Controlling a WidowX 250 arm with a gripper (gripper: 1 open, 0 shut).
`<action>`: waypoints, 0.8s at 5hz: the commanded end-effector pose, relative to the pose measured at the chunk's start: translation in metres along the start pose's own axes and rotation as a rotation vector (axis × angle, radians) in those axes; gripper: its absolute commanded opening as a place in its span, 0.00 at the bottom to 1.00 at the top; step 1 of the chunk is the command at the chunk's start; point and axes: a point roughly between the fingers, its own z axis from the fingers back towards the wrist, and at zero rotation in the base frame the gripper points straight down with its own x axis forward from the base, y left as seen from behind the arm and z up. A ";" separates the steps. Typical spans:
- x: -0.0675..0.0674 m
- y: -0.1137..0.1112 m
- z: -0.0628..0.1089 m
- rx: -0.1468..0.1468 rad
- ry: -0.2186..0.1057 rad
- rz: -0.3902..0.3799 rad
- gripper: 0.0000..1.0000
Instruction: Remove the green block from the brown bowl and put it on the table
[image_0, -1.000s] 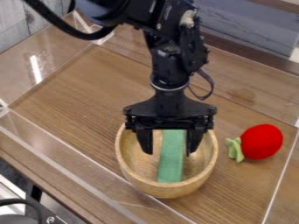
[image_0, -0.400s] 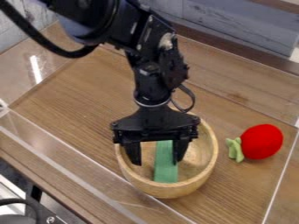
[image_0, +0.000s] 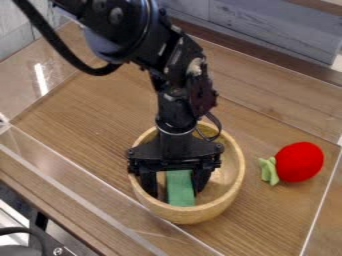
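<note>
Green block (image_0: 178, 185) lies flat inside the brown bowl (image_0: 227, 200), which sits on the bench (image_0: 94, 100). Hand (image_0: 175, 178) points straight down into the bowl, released, fingers spread either side of the block, set up to pinch across its width. Contact looks already made, though the fingertips are partly hidden. Red toy (image_0: 299, 160) sits well clear.

Light, grained wooden bowl (image_0: 187, 205); matt green block (image_0: 179, 186); wood-grain desk (image_0: 94, 110) with clear, glossy acrylic walls (image_0: 54, 165); smooth red toy strawberry (image_0: 298, 161); black gripper (image_0: 174, 175).
</note>
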 end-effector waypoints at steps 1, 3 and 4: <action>0.002 -0.002 -0.002 -0.004 -0.015 0.027 0.00; 0.005 -0.006 -0.005 -0.002 -0.021 -0.055 0.00; -0.005 -0.011 -0.004 0.001 -0.024 -0.083 0.00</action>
